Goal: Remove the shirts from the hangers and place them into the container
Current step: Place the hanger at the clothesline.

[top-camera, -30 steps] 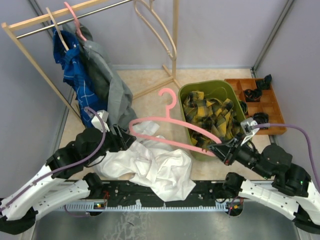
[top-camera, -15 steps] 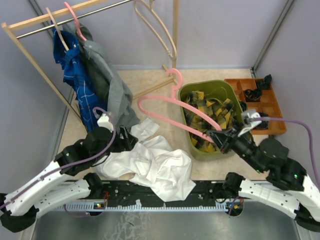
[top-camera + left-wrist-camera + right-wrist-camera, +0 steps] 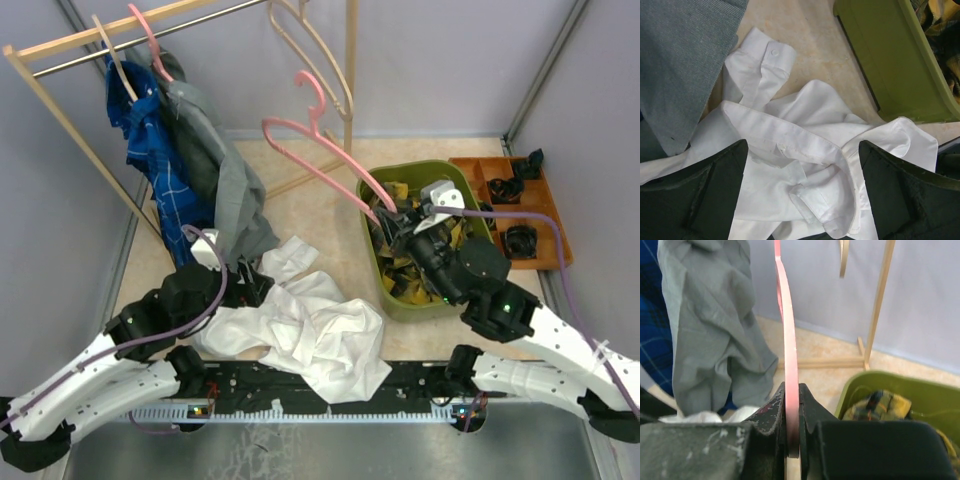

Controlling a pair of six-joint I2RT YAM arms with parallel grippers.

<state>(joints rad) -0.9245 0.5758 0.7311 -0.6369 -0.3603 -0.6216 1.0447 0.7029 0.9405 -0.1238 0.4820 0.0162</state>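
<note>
Right gripper (image 3: 390, 210): fingers pressed together on the pink hanger (image 3: 320, 160), pinching one end of its shoulder. You see the clamp plainly in the right wrist view, the pink strip running up from between the two pads. The hanger is bare and sticks up and to the left from the grip, its hook topmost, over the floor between the rack (image 3: 351, 90) and the container (image 3: 392, 303). The gripper itself sits above the container's far left corner.

Left gripper (image 3: 802, 150): fingers spread wide, nothing pinched. It hovers over the white shirt (image 3: 300, 335), which lies crumpled on the floor just left of the container, a cuff turned up toward the grey shirt (image 3: 225, 170).

Container: the yellow-and-black plaid shirt (image 3: 400, 278) lies bunched inside it. The orange tray (image 3: 545, 215) sits just to its right.

Rack: the grey shirt and the blue shirt (image 3: 150, 150) hang side by side at the left end of the rod, the grey one's hem down near the white shirt. A second pink hanger (image 3: 150, 45) and a pale hanger (image 3: 115, 60) show above their collars. Another pale hanger (image 3: 310, 60) hangs bare at the right end.
</note>
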